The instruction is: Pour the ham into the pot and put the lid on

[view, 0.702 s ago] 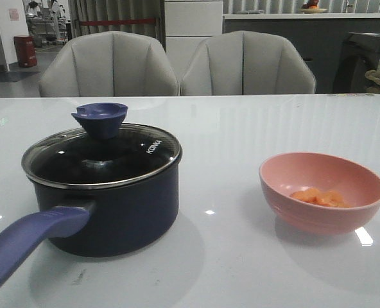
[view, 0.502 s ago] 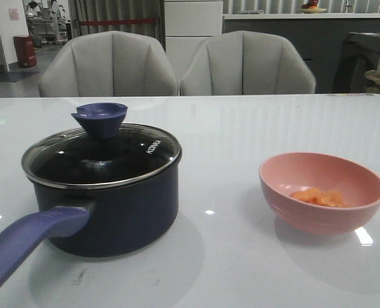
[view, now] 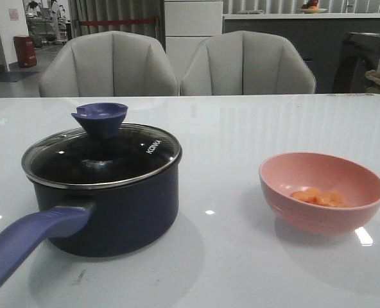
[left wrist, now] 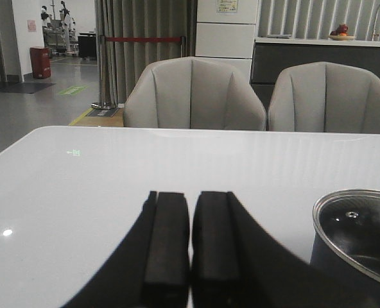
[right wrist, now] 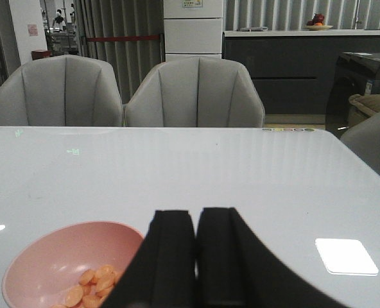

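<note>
The dark navy pot [view: 113,212] stands on the left of the table, its blue-purple handle [view: 29,244] pointing to the near left. The glass lid [view: 103,157] with a blue knob [view: 101,119] lies on it; the lid also shows in the left wrist view [left wrist: 357,231]. The ham [view: 318,197] lies in a pink bowl [view: 321,191] on the right, and shows in the right wrist view [right wrist: 90,289]. My left gripper [left wrist: 190,199] is shut and empty, left of the pot. My right gripper [right wrist: 195,218] is shut and empty, beside the bowl [right wrist: 61,263]. Neither gripper shows in the front view.
The white table [view: 241,135] runs back to two grey chairs [view: 110,64] at its far edge. A bright light reflection [right wrist: 346,255] lies on the table right of my right gripper. A dark counter stands in the background.
</note>
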Tool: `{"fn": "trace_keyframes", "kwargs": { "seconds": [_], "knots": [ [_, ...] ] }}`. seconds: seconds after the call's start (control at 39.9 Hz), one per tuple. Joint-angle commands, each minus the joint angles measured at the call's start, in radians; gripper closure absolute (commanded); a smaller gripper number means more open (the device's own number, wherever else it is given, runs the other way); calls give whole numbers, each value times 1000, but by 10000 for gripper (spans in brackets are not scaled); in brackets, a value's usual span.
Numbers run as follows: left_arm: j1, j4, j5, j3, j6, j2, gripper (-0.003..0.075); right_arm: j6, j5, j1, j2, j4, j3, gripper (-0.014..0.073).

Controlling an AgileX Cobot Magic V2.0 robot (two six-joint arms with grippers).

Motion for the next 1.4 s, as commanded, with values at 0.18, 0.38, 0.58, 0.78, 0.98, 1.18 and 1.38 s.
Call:
{"fn": "trace_keyframes", "kwargs": {
  "seconds": [0.18,0.38,0.58,0.78,0.98,1.18,1.38],
  "knots": [
    [3,-8,-168,28,-9,-20,607,-3,-72,-4,-20,-9,10,435],
    [3,-43,-234,-114,-9,-9,607,-3,-72,-4,-20,-9,10,435],
    [3,-43,94,-366,-9,128,607,-3,-72,-4,-20,-9,10,435],
    [3,-58,265,-467,-9,230,607,-3,-72,-4,-20,-9,10,435],
    [3,-61,272,-431,-9,242,607,-3,-72,-4,-20,-9,10,435],
    [3,-61,303,-424,-9,242,593,-3,-72,-4,-20,-9,10,435],
    [1,-55,307,-424,-9,242,364,-3,-70,-4,-20,-9,10,435]
  ]
}}
